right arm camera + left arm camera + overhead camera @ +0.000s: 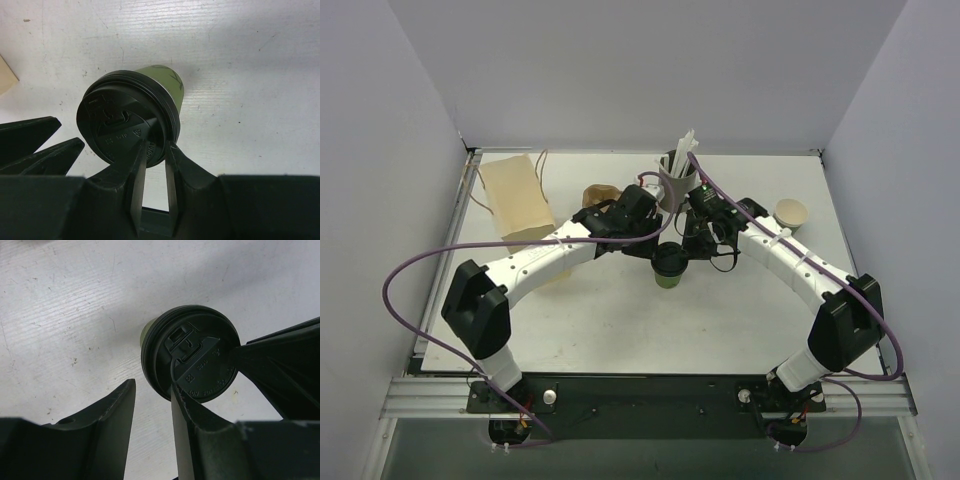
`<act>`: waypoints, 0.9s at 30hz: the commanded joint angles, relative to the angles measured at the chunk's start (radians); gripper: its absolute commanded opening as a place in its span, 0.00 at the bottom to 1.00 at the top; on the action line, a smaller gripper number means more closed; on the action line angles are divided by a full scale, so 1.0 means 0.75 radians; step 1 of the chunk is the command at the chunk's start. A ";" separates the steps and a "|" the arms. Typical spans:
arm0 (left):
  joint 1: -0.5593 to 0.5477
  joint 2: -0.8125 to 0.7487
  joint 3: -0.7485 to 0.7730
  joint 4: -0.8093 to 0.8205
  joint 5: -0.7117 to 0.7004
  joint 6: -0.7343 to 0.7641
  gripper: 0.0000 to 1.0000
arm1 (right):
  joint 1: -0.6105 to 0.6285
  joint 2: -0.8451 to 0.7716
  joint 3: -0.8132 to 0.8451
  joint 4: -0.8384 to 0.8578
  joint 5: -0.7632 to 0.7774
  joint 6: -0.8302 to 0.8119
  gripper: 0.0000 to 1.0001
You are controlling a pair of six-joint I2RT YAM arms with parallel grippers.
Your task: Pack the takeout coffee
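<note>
Left wrist view shows lid (192,360) embossing, unreadable.

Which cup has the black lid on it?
The small green cup, topped by the black lid; the grey cup behind it stands open, holding white straws.

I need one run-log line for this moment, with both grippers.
cup: green, upright on table, lid on | left gripper: open, at lid | right gripper: narrow, at lid rim | packed: no
</note>
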 commanded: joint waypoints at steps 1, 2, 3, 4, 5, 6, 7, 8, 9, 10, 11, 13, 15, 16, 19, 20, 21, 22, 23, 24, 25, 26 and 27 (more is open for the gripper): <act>-0.002 0.017 0.022 0.078 0.022 -0.012 0.44 | -0.009 -0.037 -0.021 0.009 0.003 0.015 0.17; -0.002 0.019 0.024 0.078 0.022 -0.010 0.44 | -0.009 -0.031 -0.023 0.011 0.001 0.013 0.17; -0.004 0.019 0.026 0.082 0.026 -0.010 0.43 | -0.009 -0.031 -0.025 0.011 -0.005 0.015 0.17; -0.004 0.023 0.024 0.084 0.026 -0.010 0.43 | -0.009 -0.027 -0.030 0.013 -0.005 0.015 0.16; -0.004 0.023 0.024 0.084 0.028 -0.012 0.42 | -0.009 -0.025 -0.034 0.015 -0.007 0.013 0.15; -0.004 0.023 0.024 0.086 0.031 -0.014 0.42 | -0.009 -0.023 -0.036 0.017 -0.009 0.013 0.15; -0.004 0.025 0.024 0.086 0.031 -0.014 0.41 | -0.009 -0.021 -0.038 0.017 -0.009 0.017 0.15; -0.004 0.027 0.024 0.086 0.031 -0.012 0.41 | -0.012 -0.021 -0.046 0.019 -0.011 0.017 0.14; -0.004 0.027 0.024 0.086 0.033 -0.010 0.41 | -0.010 -0.019 -0.050 0.019 -0.011 0.015 0.14; -0.002 0.029 0.022 0.084 0.035 -0.012 0.40 | -0.009 -0.019 -0.054 0.019 -0.013 0.015 0.15; -0.004 0.031 0.020 0.086 0.037 -0.012 0.40 | -0.009 -0.025 -0.060 0.021 -0.013 0.019 0.14; -0.004 0.031 0.014 0.093 0.043 -0.010 0.40 | -0.009 -0.025 -0.068 0.023 -0.013 0.017 0.14; -0.004 0.035 0.007 0.088 0.041 -0.010 0.38 | -0.010 -0.023 -0.068 0.023 -0.013 0.017 0.14; -0.002 0.035 0.003 0.088 0.041 -0.012 0.38 | -0.009 -0.025 -0.070 0.023 -0.018 0.017 0.14; -0.004 0.035 -0.007 0.091 0.037 -0.012 0.37 | -0.009 -0.021 -0.066 0.023 -0.020 0.013 0.14; -0.002 0.031 -0.007 0.088 0.037 -0.012 0.36 | -0.009 -0.019 -0.062 0.023 -0.020 0.013 0.14; -0.002 0.031 -0.007 0.086 0.033 -0.010 0.36 | -0.009 -0.019 -0.058 0.021 -0.020 0.013 0.14; -0.004 0.031 -0.009 0.086 0.031 -0.010 0.36 | -0.007 -0.021 -0.056 0.021 -0.020 0.011 0.14; -0.004 0.035 -0.009 0.080 0.024 -0.008 0.35 | -0.007 -0.021 -0.054 0.021 -0.016 0.011 0.14; -0.004 0.035 -0.007 0.076 0.022 -0.008 0.35 | -0.007 -0.019 -0.046 0.015 -0.016 0.009 0.14; -0.004 0.035 -0.013 0.076 0.022 -0.008 0.35 | -0.007 -0.019 -0.042 0.013 -0.016 0.007 0.14; -0.002 0.035 -0.017 0.076 0.020 -0.006 0.35 | -0.009 -0.016 -0.036 0.011 -0.013 0.003 0.14; -0.004 0.033 -0.019 0.074 0.018 -0.006 0.35 | -0.007 -0.014 -0.032 0.007 -0.011 0.001 0.14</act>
